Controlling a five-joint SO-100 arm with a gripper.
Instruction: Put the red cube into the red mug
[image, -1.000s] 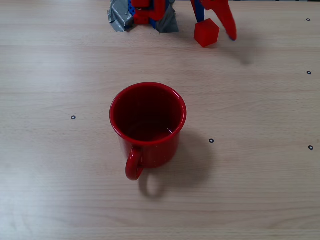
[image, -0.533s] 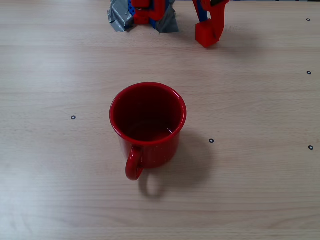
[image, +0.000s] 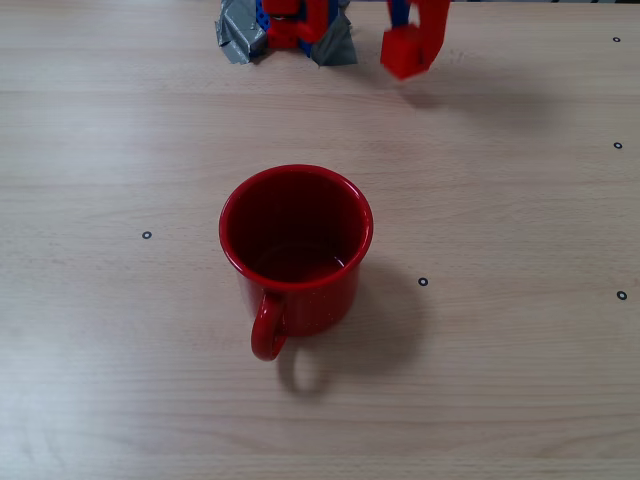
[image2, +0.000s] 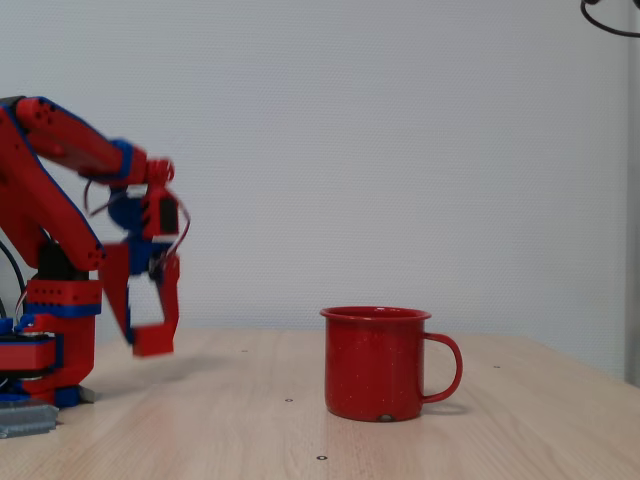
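Observation:
The red mug (image: 296, 255) stands upright in the middle of the wooden table, its handle toward the near edge; in the side-on fixed view the red mug (image2: 378, 362) has its handle pointing right. The small red cube (image: 402, 52) is held between the red fingers of my gripper (image: 412, 55) at the far edge, right of the arm's base. From the side, the red cube (image2: 153, 340) hangs a little above the table in my gripper (image2: 150, 335), well left of the mug. The jaws are shut on the cube.
The arm's red and blue base (image: 290, 25) sits on grey tape at the far edge of the table (image: 520, 200). Small black ring marks (image: 422, 281) dot the wood around the mug. A pale wall (image2: 400, 150) stands behind.
The gripper closed on the red cube, which lay on the table beside an open finger a second ago. The cube has since lifted slightly off the wood.

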